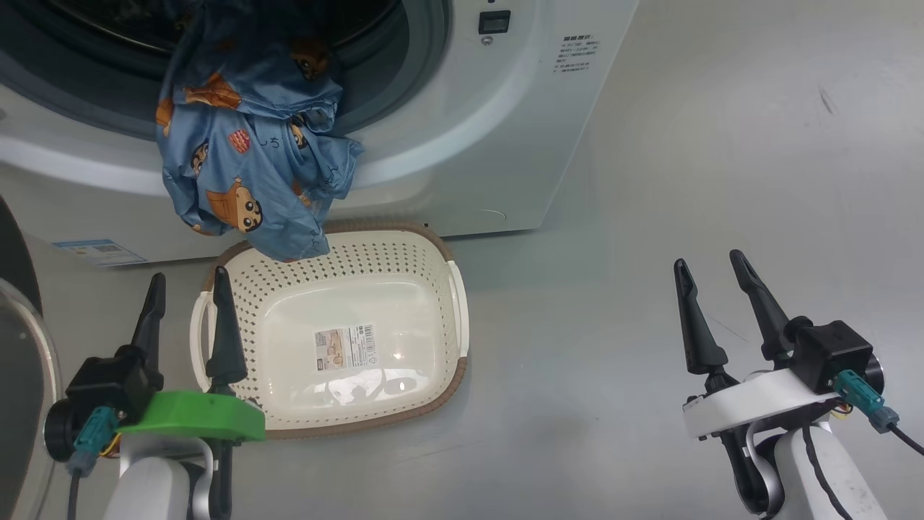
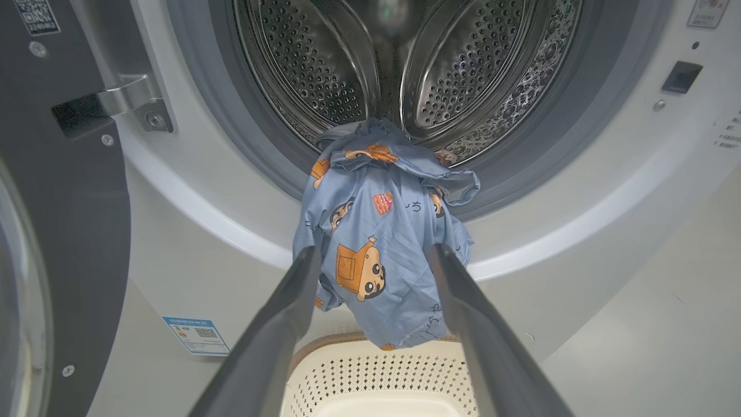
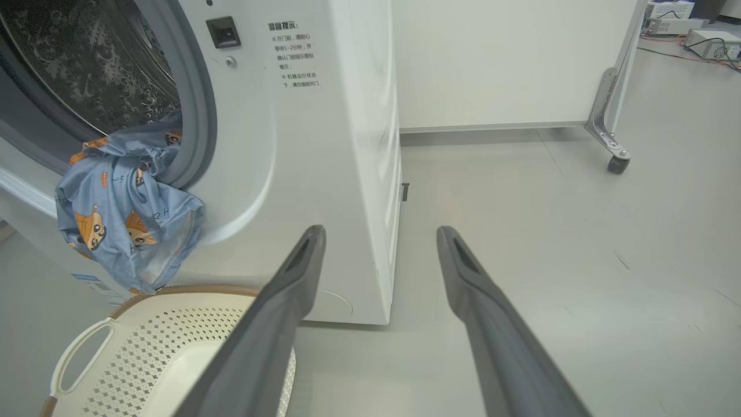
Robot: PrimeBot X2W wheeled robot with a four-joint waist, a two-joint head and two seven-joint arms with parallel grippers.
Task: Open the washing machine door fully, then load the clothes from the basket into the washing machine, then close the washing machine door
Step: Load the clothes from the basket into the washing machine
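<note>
Spilling from the washing machine (image 1: pixel 520 108) over the basket (image 1: pixel 426 267), clothes (image 1: pixel 245 166) (left fingers (image 1: pixel 225 325), right fingers (image 1: pixel 693 318) spread)

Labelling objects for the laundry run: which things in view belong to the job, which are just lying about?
Job: washing machine; washing machine door, open; clothes, hanging from the drum mouth; basket, empty.
Lying about: wheeled white panel; grey equipment boxes beyond it.

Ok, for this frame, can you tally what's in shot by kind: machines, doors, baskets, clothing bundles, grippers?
washing machine: 1
washing machine door: 1, swung open
basket: 1
clothes bundle: 1, hanging out of the drum mouth; cannot tell how many pieces
grippers: 2, left gripper and right gripper, both open
total: 6
</note>
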